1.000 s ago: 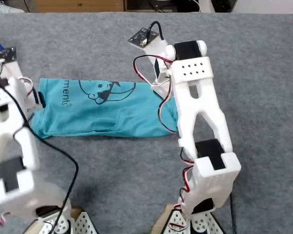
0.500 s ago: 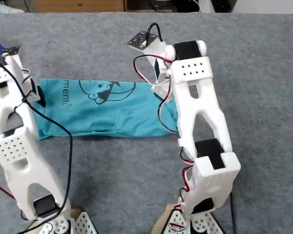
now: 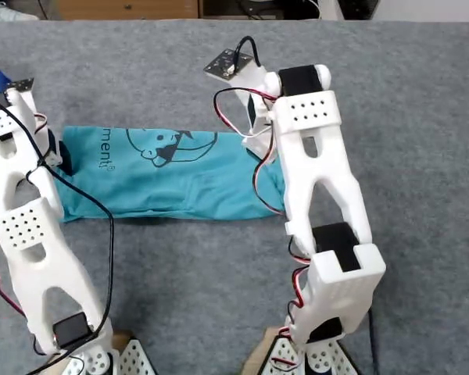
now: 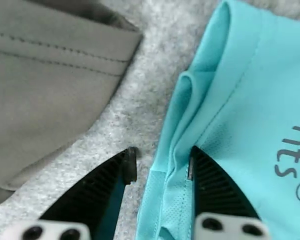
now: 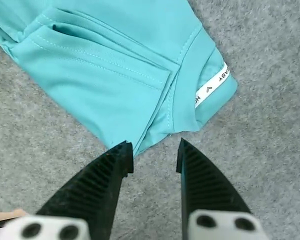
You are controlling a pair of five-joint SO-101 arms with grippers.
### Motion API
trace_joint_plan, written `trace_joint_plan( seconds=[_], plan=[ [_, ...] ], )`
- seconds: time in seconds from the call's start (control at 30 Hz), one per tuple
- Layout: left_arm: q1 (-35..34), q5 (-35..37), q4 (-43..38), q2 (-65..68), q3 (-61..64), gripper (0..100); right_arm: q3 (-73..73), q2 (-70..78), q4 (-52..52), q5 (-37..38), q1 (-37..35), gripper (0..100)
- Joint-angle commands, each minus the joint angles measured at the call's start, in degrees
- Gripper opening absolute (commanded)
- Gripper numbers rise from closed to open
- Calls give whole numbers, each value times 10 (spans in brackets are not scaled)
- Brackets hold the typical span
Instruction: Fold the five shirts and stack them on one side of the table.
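Grey felt table [image 3: 180, 312] under everything, with the shirt [image 3: 164, 176] lying across it as a long folded strip between both arms. At the hem end the left gripper [image 4: 161, 164] was part open, one finger on felt and one over the rippled edge. My guess is it could've pinched just the top layer and popped the fold open. The right gripper [image 5: 154, 150] was part open too, just off the collar corner, so closing there might've grabbed only felt. Farther out, a grey garment [image 4: 45, 85] beside the hem could've snagged.

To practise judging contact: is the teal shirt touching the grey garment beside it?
Apart. The left wrist view shows bare table between the teal shirt and the grey garment.
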Motion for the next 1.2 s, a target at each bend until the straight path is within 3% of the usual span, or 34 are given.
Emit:
trace_joint_plan(
  seconds=[0.0,0.1,0.33,0.73,0.97,1.17],
  plan=[
    [11,-2,4,12,-2,178,-23,-3,3,5,8,156],
    [11,-2,18,15,-2,172,-23,-3,3,5,8,156],
    [11,-1,19,15,-1,19,-23,-3,3,5,8,156],
    [19,0,57,0,-38,19,-27,-3,-1,6,20,156],
    [53,0,57,-87,-49,19,-22,-3,-35,0,60,156],
    [106,-1,57,-199,14,19,-22,-3,-83,-74,74,156]
  ],
)
